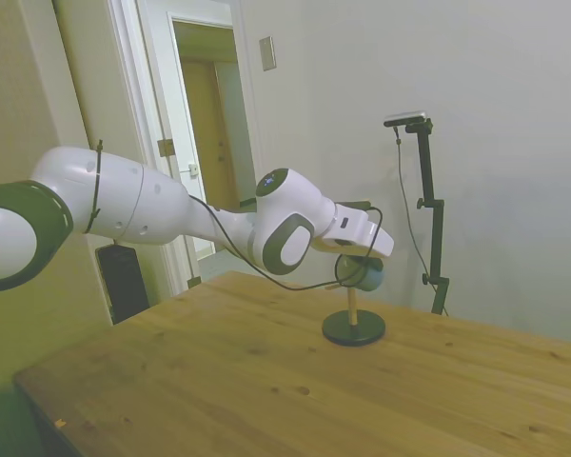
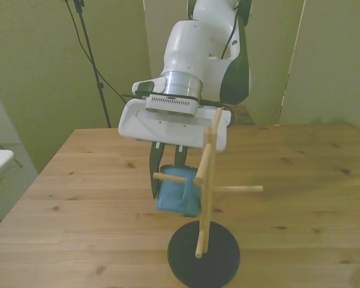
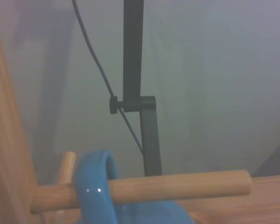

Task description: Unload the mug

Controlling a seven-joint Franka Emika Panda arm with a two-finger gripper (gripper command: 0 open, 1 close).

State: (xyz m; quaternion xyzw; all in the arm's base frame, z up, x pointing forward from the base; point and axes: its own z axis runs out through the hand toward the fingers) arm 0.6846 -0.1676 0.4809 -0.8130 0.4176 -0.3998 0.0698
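Your mug [image 2: 180, 198] hangs by its handle [image 3: 99, 186] on a side peg [image 2: 170, 177] of the wooden stand [image 2: 205, 186], low on the side toward the front view's left, well above the bench [image 2: 300, 180]. The tool [image 2: 168, 174] has its two dark fingers [image 2: 154, 174] down around the top of the mug, one outside the wall and one near the rim; you cannot tell from these views whether they are pressing on it or only straddling it.

The wrist view shows the handle looped over the peg with a long stretch of peg beyond it. That is the main risk: if you lift or pull at an angle instead of sliding along the peg toward its free end, the handle is likely to catch and drag the stand. Its round black base [image 2: 204, 255] looks light enough to tip. A weak pinch on the smooth wall could also let the mug swing or drop once it is off the peg.
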